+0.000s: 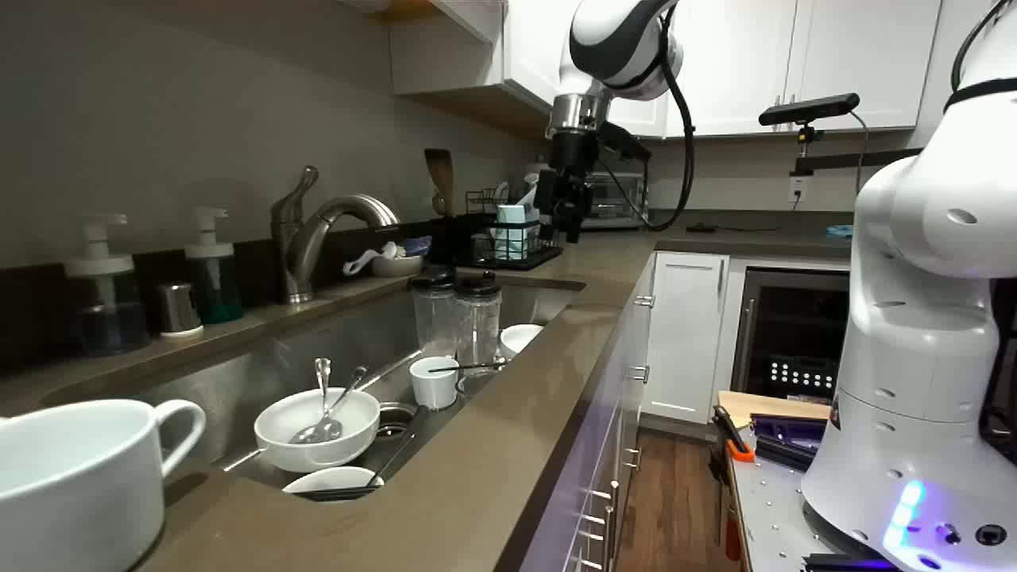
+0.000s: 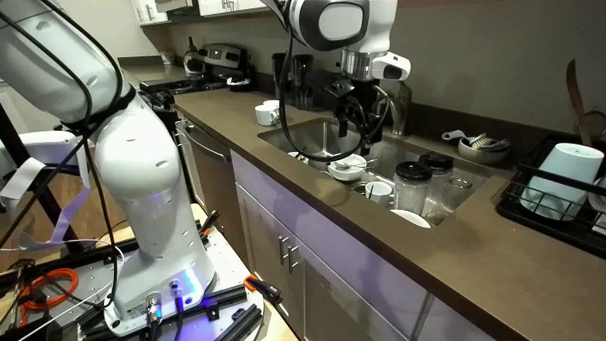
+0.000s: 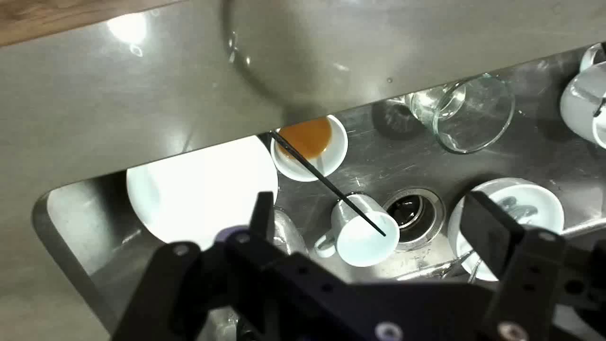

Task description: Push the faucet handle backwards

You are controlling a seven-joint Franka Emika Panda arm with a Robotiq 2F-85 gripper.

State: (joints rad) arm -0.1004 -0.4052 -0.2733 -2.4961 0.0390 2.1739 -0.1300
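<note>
The faucet handle (image 1: 300, 189) is a thin brushed-metal lever rising from the silver faucet (image 1: 295, 266) behind the sink, beside its arched spout (image 1: 357, 208). In an exterior view the handle (image 2: 405, 90) shows partly past my arm's wrist. My gripper (image 2: 356, 138) hangs pointing down over the sink, in front of the faucet and apart from it. From the wrist view, the gripper (image 3: 376, 213) stands open, its black fingers (image 3: 490, 232) spread wide with nothing between them. Neither faucet nor handle shows in that view.
Below lies the sink (image 2: 272, 137), holding a bowl with spoons (image 1: 318, 429), a mug (image 3: 367, 237) and lidded bottles (image 2: 412, 189). Soap dispensers (image 1: 210, 270) flank the faucet on one side, a scrubber bowl (image 2: 483, 149) on the other. A dish rack (image 2: 544, 189) stands farther along.
</note>
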